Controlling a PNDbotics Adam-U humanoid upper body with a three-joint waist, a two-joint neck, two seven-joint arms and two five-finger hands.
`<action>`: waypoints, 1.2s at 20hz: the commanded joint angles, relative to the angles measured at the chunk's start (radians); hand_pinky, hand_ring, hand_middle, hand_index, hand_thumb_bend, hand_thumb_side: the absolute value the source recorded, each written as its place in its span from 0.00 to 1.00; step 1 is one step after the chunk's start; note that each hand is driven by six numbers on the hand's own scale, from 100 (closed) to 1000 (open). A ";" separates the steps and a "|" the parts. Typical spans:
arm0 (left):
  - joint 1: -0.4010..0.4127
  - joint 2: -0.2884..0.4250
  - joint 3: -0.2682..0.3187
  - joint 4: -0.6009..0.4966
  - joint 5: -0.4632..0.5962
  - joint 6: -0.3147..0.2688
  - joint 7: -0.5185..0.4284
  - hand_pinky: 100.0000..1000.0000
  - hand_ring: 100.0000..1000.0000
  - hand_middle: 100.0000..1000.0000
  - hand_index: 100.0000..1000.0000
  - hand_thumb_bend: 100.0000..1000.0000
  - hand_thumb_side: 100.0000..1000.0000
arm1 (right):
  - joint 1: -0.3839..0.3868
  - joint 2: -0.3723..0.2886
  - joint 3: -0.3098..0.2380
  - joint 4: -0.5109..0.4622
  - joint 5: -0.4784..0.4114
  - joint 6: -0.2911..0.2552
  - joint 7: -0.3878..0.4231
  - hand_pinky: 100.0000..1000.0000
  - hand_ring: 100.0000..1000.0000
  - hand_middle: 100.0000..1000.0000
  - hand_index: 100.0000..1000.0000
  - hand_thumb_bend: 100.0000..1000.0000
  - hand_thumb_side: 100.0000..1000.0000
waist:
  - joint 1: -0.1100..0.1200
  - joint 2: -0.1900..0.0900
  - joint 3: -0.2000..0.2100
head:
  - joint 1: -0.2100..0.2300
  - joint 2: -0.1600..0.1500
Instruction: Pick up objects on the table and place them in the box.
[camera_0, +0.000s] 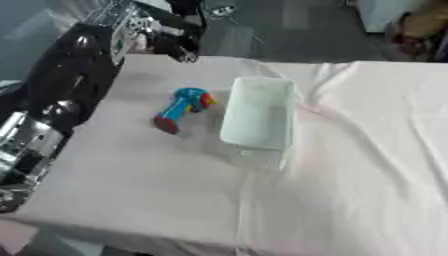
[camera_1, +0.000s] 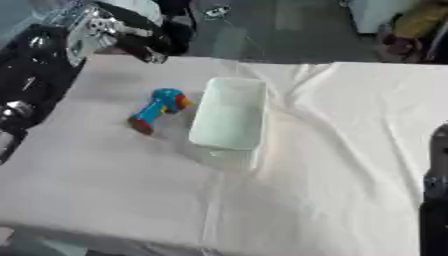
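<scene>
A blue toy (camera_0: 181, 108) with a red end and a yellow-orange part lies on the cloth-covered table (camera_0: 131, 175), just left of the box. The box (camera_0: 258, 112) is a pale, see-through, long tub standing mid-table, with nothing visible inside. My left hand (camera_1: 140, 42) hangs over the table's far left corner, beyond the toy and apart from it, with relaxed fingers that hold nothing. My left arm (camera_0: 66, 85), black and silver, runs along the left edge. A dark part of my right hand (camera_1: 435, 195) shows at the right edge, well away from the box.
The white cloth is creased, with folds running down from the box (camera_1: 229, 112) toward the front edge. Grey floor, cables and a dark object (camera_0: 411, 35) lie beyond the table's far edge. Bare cloth stretches to the right of the box and in front of it.
</scene>
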 joint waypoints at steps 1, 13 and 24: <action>-0.047 -0.001 0.036 0.067 -0.115 -0.032 -0.077 0.63 0.90 0.80 0.92 0.95 1.00 | -0.009 -0.001 0.001 -0.012 0.004 0.000 -0.003 0.21 0.28 0.39 0.57 0.00 1.00 | -0.001 -0.017 -0.002 | 0.004 -0.001; -0.101 -0.034 0.047 0.220 -0.244 -0.136 -0.169 0.54 0.80 0.78 0.92 1.00 1.00 | -0.003 0.002 0.002 -0.012 0.006 0.004 -0.007 0.21 0.29 0.39 0.57 0.00 1.00 | 0.003 -0.028 0.000 | -0.001 -0.001; -0.124 -0.072 0.040 0.401 -0.295 -0.249 -0.178 0.63 0.86 0.82 0.99 1.00 1.00 | 0.009 -0.003 0.004 -0.012 0.007 0.011 -0.007 0.21 0.29 0.39 0.57 0.00 1.00 | 0.007 -0.045 0.008 | 0.004 -0.001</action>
